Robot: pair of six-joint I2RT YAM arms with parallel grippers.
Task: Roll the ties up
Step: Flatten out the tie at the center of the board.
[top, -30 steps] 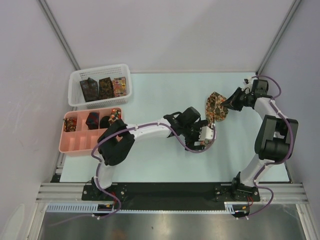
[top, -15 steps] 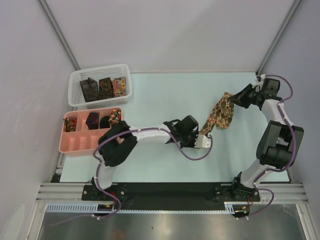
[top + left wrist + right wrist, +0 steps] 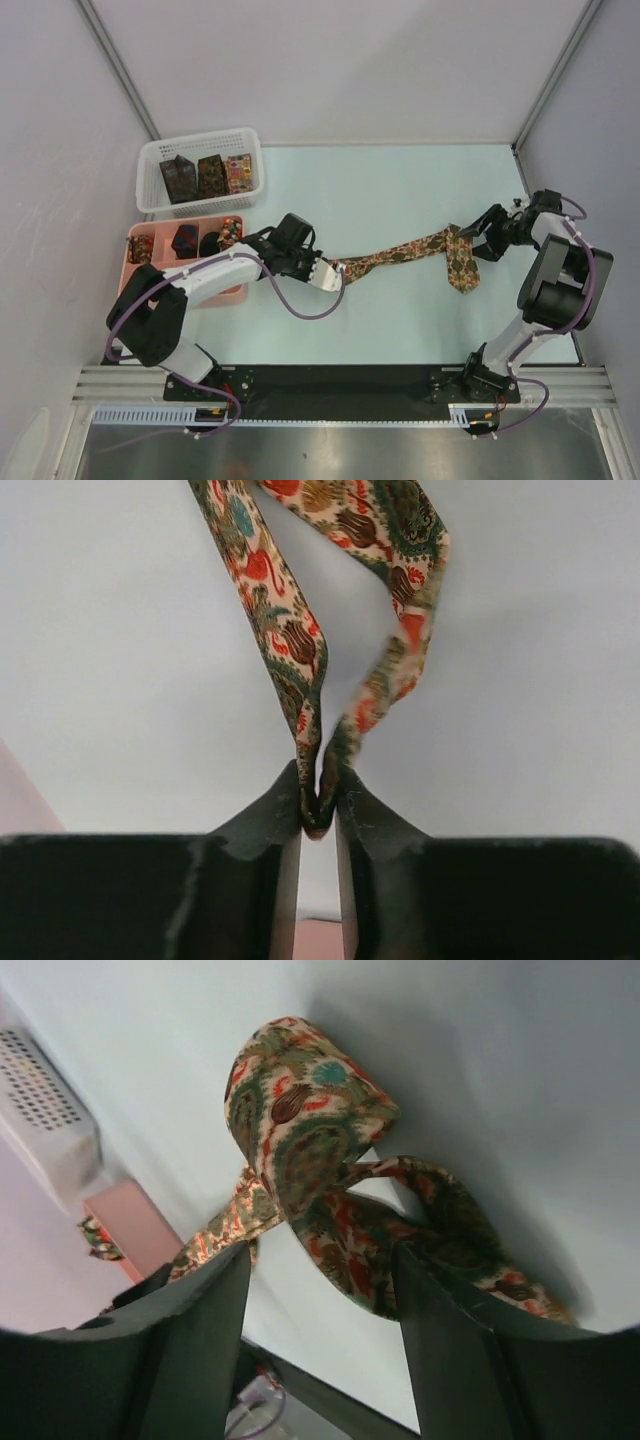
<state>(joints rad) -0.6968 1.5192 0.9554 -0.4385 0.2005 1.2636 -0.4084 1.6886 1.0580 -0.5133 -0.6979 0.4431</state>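
pinching tie (image 3: 291,652) tight, left hand (image 3: 319,812)

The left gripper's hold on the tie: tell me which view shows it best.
Left wrist view: the left gripper fills the foreground, jaws shut on a fold of the tie. Top external shows the whole tie as a long strip, the pinch tiny. Right wrist shows its bunched wide end and the strip running to the left gripper.

The tie (image 3: 287,630) runs off the top edge.
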